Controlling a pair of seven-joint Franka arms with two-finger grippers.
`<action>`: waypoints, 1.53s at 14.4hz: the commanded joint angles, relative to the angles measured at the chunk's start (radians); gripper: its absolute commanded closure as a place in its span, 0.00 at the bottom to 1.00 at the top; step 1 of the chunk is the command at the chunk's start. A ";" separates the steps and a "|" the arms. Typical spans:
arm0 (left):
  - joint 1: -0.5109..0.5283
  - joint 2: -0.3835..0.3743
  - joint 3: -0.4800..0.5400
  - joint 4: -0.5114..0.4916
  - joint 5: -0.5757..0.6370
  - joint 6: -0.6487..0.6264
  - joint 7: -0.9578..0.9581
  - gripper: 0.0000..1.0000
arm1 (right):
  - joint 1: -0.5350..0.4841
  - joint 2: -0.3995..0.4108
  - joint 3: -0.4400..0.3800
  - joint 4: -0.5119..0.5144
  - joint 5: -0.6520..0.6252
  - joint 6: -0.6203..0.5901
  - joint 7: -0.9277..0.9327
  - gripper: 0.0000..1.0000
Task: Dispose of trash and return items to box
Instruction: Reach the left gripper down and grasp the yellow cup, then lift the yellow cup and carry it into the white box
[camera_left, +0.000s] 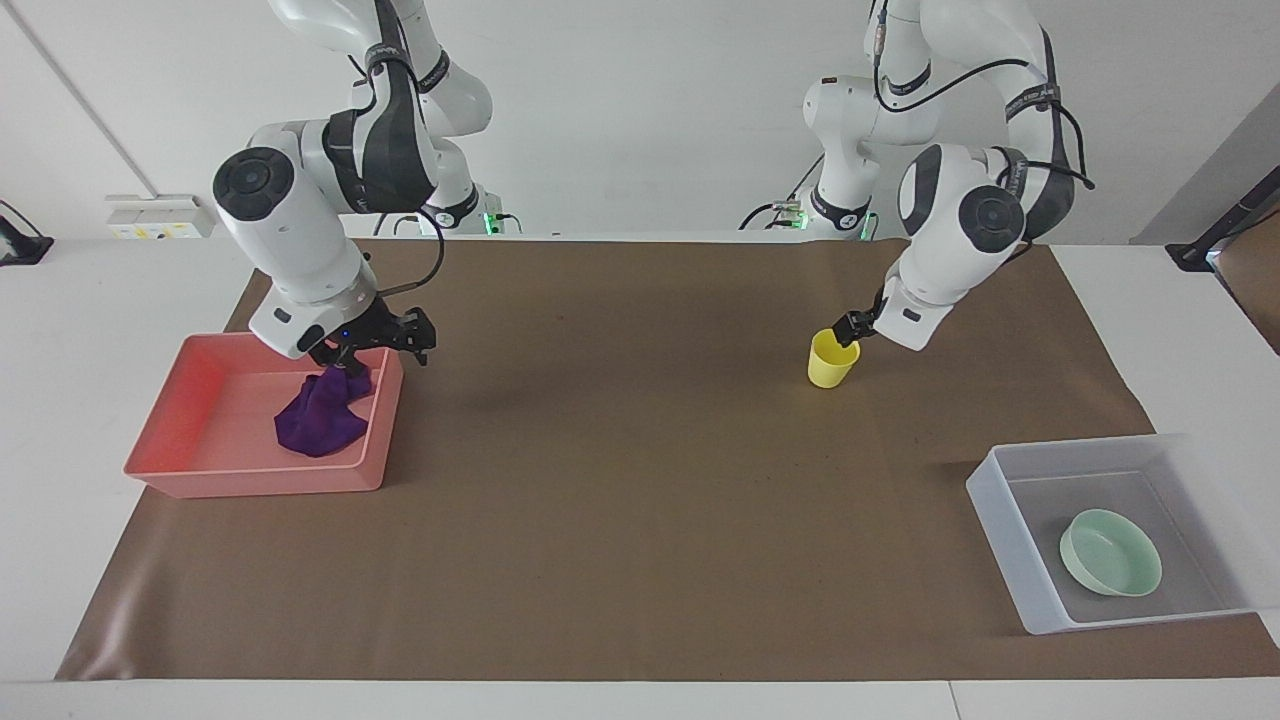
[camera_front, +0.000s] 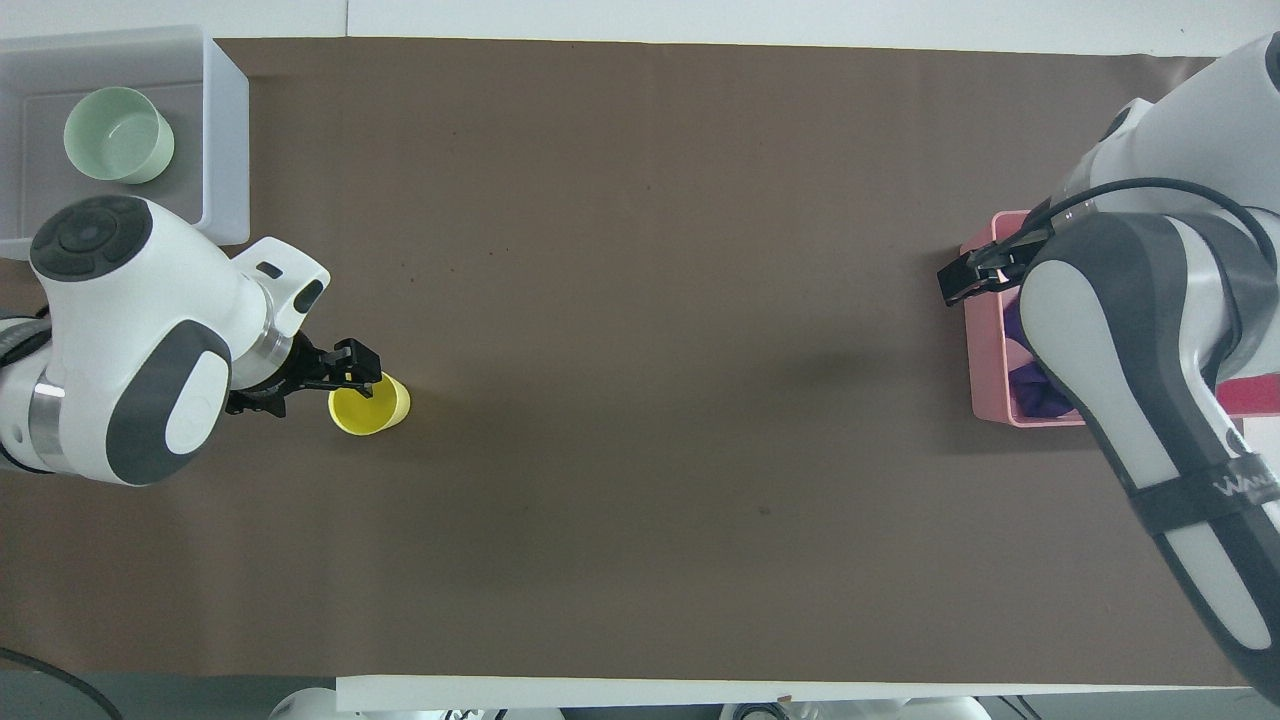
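Over by the right arm's end of the table, facing view: my right gripper (camera_left: 385, 345) hangs open above the pink tray's (camera_left: 200, 400) rim w/ the purple cloth (camera_left: 320, 420) inside. My left gripper (camera_left: 848, 328) sits at the yellow cup's (camera_left: 830, 365) rim, can't tell its fingers. Overhead view: green bowl (camera_front: 118, 135) rests in the box (camera_front: 225, 150) at the corner farthest from the robots, left arm's end.

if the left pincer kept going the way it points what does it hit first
Probably the yellow cup: the left pincer sits at its rim, angled down toward it. Whether it already touches is unclear.
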 joint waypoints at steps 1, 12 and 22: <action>-0.016 -0.088 0.017 -0.171 -0.004 0.156 -0.024 0.03 | -0.005 0.003 -0.005 0.110 -0.010 -0.139 -0.002 0.06; 0.044 0.099 0.028 0.131 -0.002 0.191 -0.042 1.00 | -0.014 -0.151 -0.014 0.073 -0.058 -0.349 -0.054 0.01; 0.423 0.580 0.012 0.914 0.067 0.004 0.060 1.00 | -0.014 -0.163 -0.012 0.074 -0.052 -0.344 -0.057 0.01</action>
